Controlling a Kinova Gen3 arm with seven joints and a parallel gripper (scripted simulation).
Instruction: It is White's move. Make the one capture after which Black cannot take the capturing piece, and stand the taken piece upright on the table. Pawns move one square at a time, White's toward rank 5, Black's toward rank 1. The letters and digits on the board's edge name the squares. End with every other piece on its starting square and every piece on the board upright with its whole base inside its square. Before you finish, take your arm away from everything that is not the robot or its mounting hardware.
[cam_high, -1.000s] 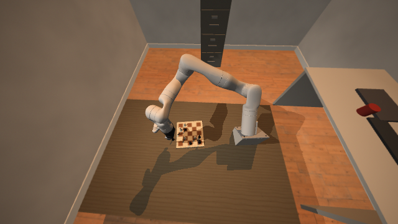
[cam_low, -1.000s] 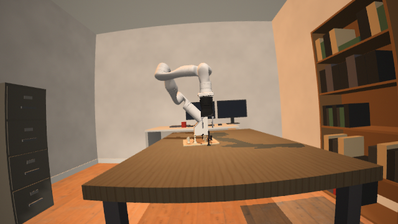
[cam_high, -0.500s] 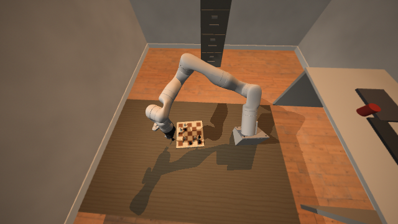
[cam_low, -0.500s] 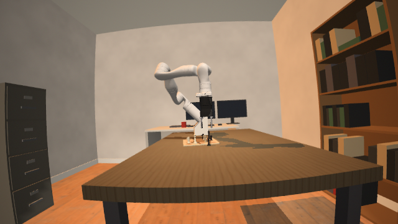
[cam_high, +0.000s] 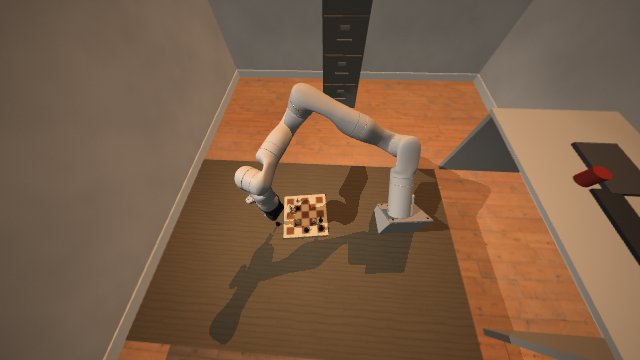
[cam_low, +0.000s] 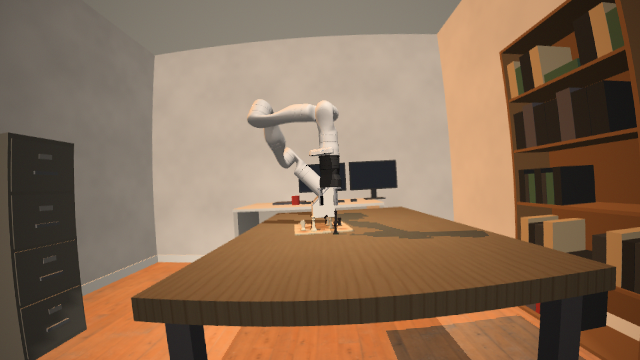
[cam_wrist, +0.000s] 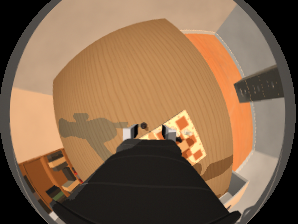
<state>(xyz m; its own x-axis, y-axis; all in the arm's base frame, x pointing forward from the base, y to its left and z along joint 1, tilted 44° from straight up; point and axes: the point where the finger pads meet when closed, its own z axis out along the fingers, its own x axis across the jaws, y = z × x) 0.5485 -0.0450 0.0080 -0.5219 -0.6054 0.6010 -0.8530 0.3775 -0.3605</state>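
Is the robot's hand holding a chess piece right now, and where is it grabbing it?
No, nothing is held. The gripper is wide open beside the board, above a small black piece standing on the table.

Even, fairly bright light falls from above and behind the arm (cam_high: 350, 125), throwing its long hard-edged shadow across the table (cam_high: 300, 310) toward the near left corner in the top view. No glare shows anywhere. The wrist view is a round fisheye with black corners and bent edges. The chess pieces on the board (cam_high: 305, 216) are too small and coarse to read.
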